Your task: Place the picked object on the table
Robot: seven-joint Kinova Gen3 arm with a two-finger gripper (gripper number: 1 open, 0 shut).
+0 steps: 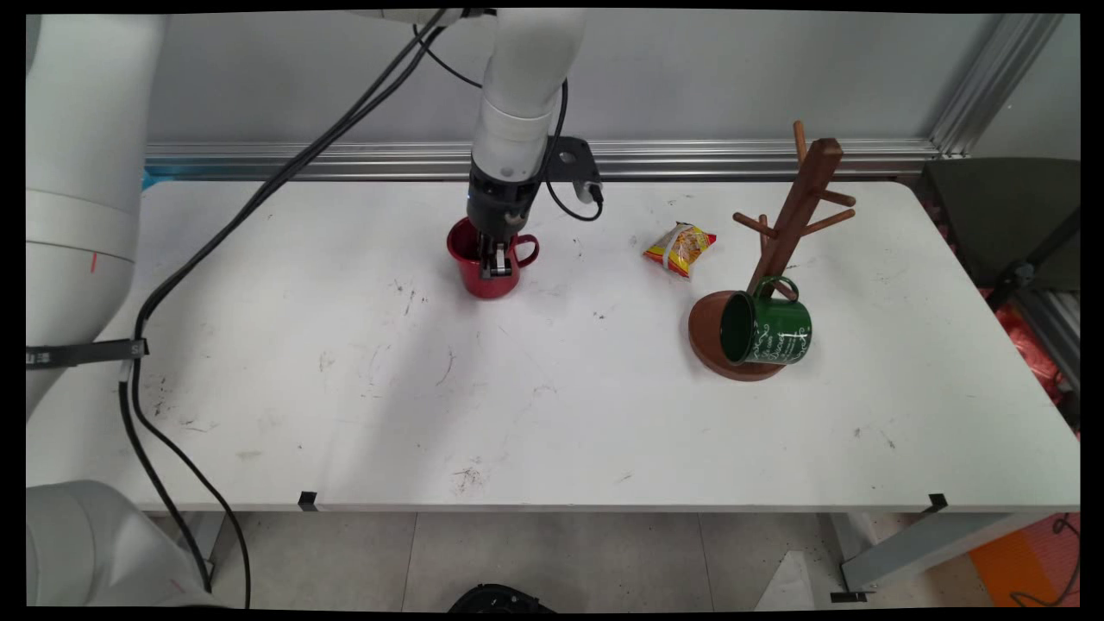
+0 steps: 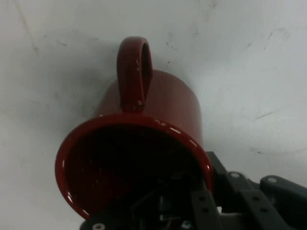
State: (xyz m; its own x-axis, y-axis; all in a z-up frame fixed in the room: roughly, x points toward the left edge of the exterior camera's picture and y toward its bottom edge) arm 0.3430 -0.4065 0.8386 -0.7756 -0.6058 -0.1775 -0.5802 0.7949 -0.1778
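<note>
Reaching straight down, the claw [image 1: 495, 263] straddled the near rim of the red mug [image 1: 479, 278], one finger inside and one outside, seemingly pinching the wall. The mug stood upright on the tabletop [image 1: 345, 388], handle rightward. Fingertips were hidden in the hand view. Well right lay a snack packet [image 1: 680, 248] and a tilted mug tree [image 1: 789, 233] with a green mug [image 1: 768, 329].

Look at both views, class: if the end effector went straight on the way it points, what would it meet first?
The end effector points down at the red mug, straddling its rim. Going straight on, it would probably meet the mug's wall or inside bottom first, then the white table; depth inside the mug is unclear.
</note>
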